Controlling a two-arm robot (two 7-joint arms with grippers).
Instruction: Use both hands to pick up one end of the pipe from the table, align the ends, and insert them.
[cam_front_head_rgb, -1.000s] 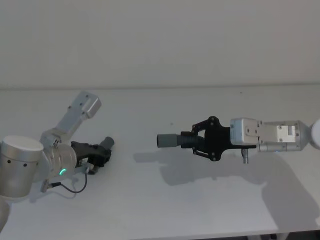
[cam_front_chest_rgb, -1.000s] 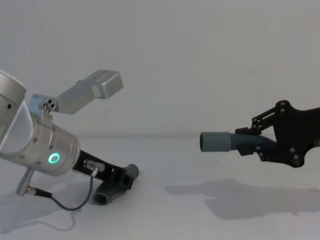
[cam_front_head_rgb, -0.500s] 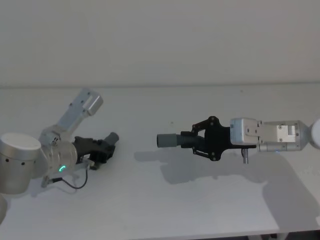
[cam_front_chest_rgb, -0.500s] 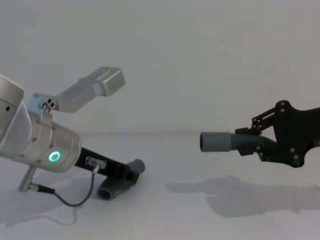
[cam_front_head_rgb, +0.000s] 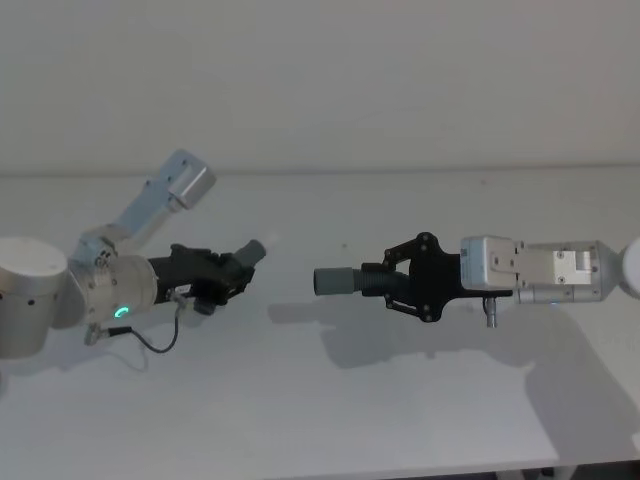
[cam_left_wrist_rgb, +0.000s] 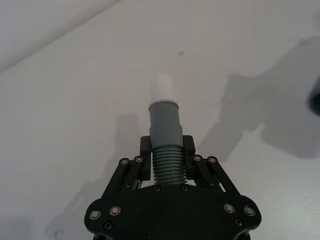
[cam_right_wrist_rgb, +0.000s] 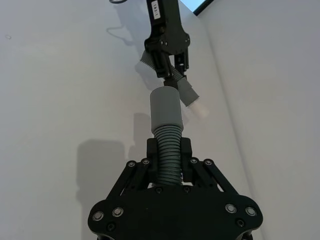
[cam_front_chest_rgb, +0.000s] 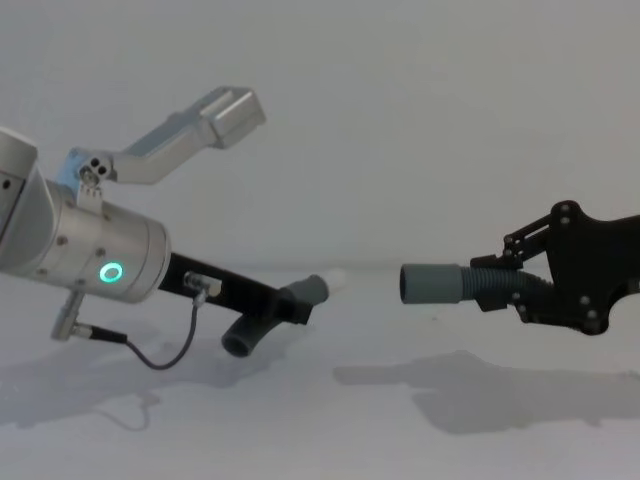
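Note:
My left gripper (cam_front_head_rgb: 235, 272) is shut on the ribbed body of a dark-grey pipe piece (cam_front_head_rgb: 252, 253) and holds it above the white table (cam_front_head_rgb: 300, 400). The piece's white-tipped end (cam_front_chest_rgb: 338, 280) points right and slightly upward. My right gripper (cam_front_head_rgb: 385, 283) is shut on the second pipe piece, whose open grey cuff (cam_front_head_rgb: 335, 281) points left, level in the air. A gap separates the two ends, and the white tip sits a little higher in the head view. In the left wrist view the fingers (cam_left_wrist_rgb: 145, 147) clamp the ribs below the cuff (cam_left_wrist_rgb: 165, 120). The right wrist view shows its own cuff (cam_right_wrist_rgb: 166, 110) facing the white-tipped piece (cam_right_wrist_rgb: 192, 102).
A thin black cable (cam_front_chest_rgb: 160, 355) loops under the left arm's silver wrist. A silver camera bracket (cam_front_head_rgb: 185, 180) sticks up from that arm. The pale grey wall stands behind the table, and the table's front edge runs along the bottom of the head view.
The left arm has lifted its pipe piece off the table and carried it right, toward the right gripper's cuff; its white tip has come into sight. The right arm has not moved.

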